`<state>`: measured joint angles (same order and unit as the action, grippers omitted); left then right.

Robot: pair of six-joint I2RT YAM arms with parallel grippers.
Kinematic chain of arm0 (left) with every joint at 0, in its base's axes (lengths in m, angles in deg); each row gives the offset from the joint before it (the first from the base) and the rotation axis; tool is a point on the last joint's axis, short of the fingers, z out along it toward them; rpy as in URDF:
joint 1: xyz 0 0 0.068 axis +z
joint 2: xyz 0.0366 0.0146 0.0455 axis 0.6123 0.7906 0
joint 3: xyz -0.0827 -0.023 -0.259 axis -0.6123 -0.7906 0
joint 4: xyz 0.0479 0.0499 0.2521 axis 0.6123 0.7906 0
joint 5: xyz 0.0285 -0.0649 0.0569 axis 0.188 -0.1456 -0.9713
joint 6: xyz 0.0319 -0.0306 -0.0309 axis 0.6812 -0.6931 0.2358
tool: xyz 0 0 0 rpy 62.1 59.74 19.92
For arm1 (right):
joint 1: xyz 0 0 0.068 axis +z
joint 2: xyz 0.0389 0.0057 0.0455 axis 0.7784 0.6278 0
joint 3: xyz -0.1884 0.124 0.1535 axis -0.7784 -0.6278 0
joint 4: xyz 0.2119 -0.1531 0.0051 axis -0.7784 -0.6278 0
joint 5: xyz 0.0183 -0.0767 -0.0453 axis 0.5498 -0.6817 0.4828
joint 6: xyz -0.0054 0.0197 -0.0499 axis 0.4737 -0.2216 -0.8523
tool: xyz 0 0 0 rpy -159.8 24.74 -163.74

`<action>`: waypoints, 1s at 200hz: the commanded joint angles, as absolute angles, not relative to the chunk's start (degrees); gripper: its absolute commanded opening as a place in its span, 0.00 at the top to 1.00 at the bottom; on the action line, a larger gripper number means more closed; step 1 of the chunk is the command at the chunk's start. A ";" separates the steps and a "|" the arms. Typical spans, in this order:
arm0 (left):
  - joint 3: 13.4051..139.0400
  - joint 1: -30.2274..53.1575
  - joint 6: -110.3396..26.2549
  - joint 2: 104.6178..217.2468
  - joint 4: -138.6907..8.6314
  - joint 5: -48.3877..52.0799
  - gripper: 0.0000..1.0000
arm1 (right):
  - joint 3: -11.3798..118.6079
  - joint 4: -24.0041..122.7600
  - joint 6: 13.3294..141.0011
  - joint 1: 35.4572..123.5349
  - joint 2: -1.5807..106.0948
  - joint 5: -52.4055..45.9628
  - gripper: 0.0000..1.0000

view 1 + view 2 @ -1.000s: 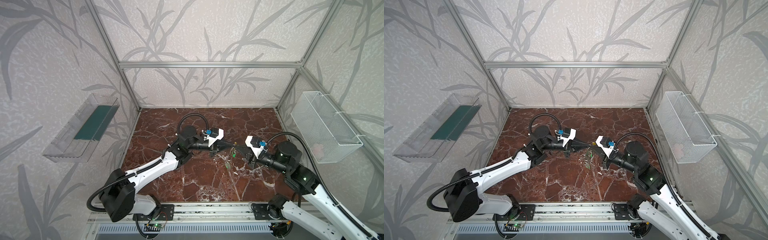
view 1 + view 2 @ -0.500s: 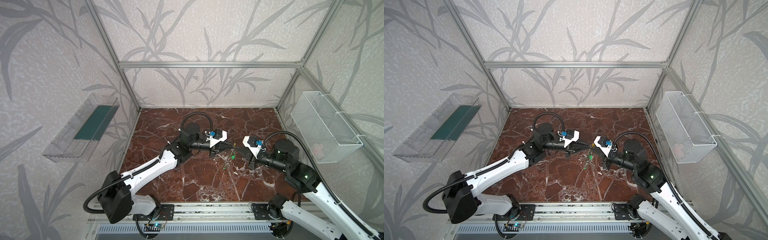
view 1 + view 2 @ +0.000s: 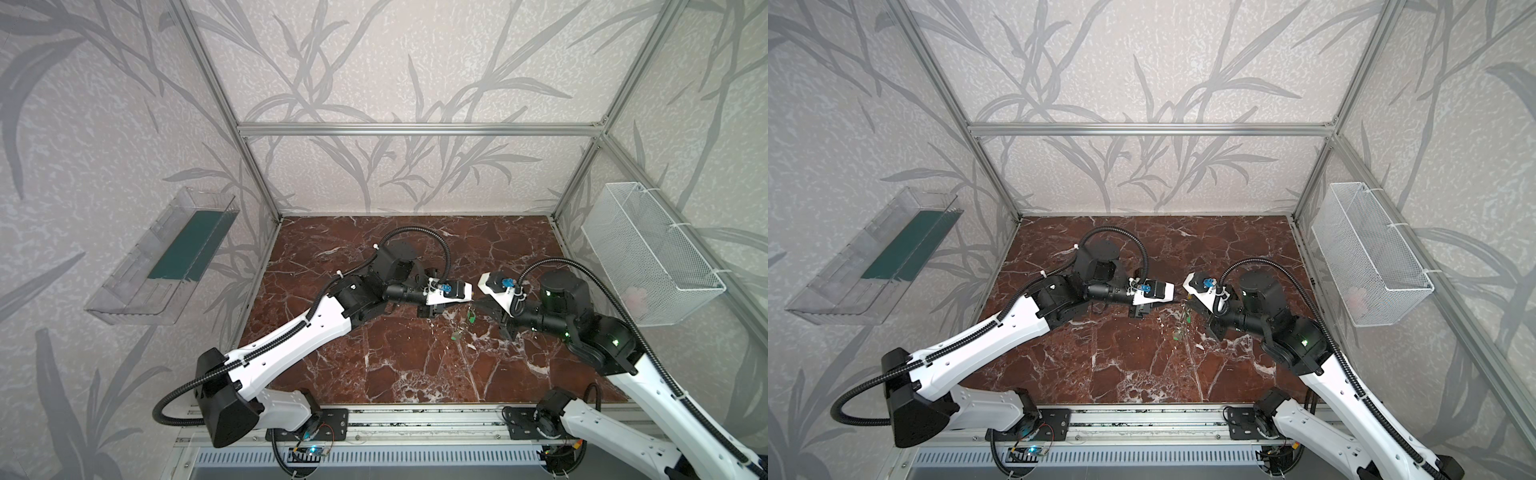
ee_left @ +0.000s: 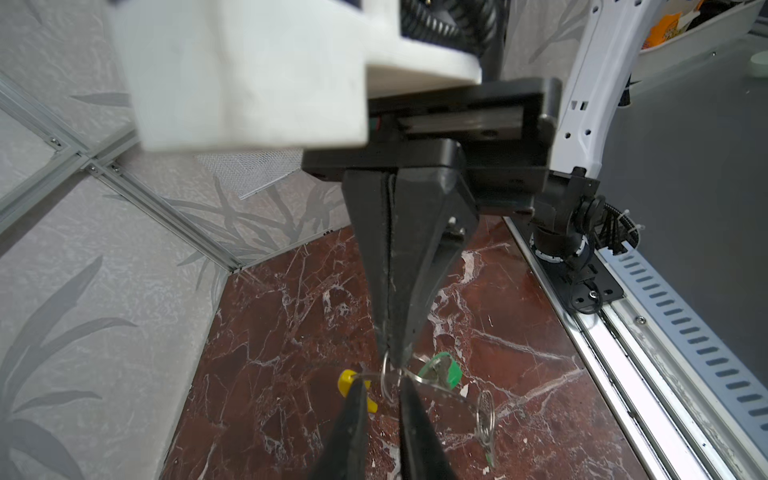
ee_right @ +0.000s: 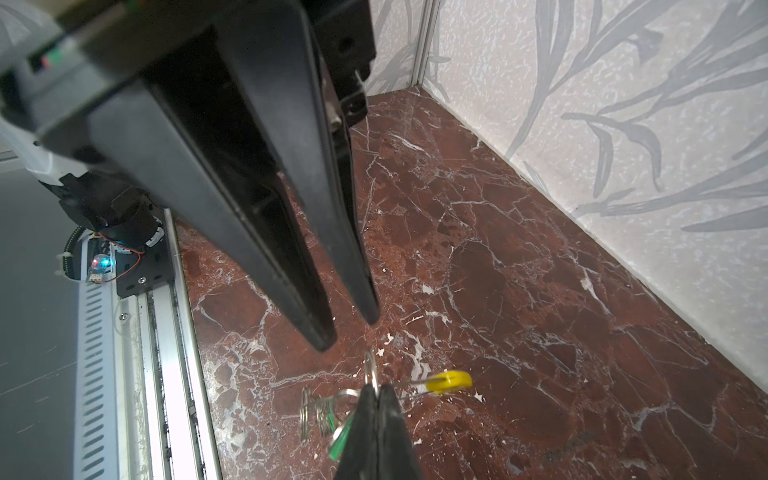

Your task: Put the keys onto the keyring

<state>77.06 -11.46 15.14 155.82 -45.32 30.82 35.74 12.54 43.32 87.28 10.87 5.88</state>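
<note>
The keyring [image 4: 436, 390], a thin grey perforated band with a yellow sleeve [image 4: 347, 380], hangs in the air above the marble floor. My right gripper [image 5: 377, 390] is shut on it, and a small wire ring [image 5: 371, 370] sticks out at its tips. A green-tagged key [image 4: 442, 370] hangs beside that grip; another small ring with a key [image 4: 484, 411] dangles further along the band. My left gripper [image 4: 382, 388] faces the right one tip to tip, its fingers slightly apart, astride the band next to the sleeve. In both top views the green tags [image 3: 471, 318] [image 3: 1188, 319] hang below the meeting tips.
A white wire basket [image 3: 652, 253] hangs on the right wall and a clear plastic tray [image 3: 166, 266] on the left wall. The metal rail [image 3: 415, 415] with both arm bases runs along the front edge. Small white chips lie on the floor [image 5: 498, 270].
The left gripper's jaws have parted a little from shut. The left wrist has shifted right and forward and the right wrist slightly left, so the tips now meet.
</note>
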 commanded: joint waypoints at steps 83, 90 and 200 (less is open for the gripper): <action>80.05 -13.13 18.69 157.99 -42.40 28.38 0.82 | 37.00 13.20 44.20 87.37 9.90 8.66 1.00; 80.07 -13.21 18.71 158.15 -42.49 28.34 0.82 | 37.00 13.28 44.32 87.40 9.90 8.72 1.00; 76.56 -11.64 10.86 158.32 -50.87 31.24 1.00 | 33.29 17.40 44.08 87.32 5.36 0.22 0.82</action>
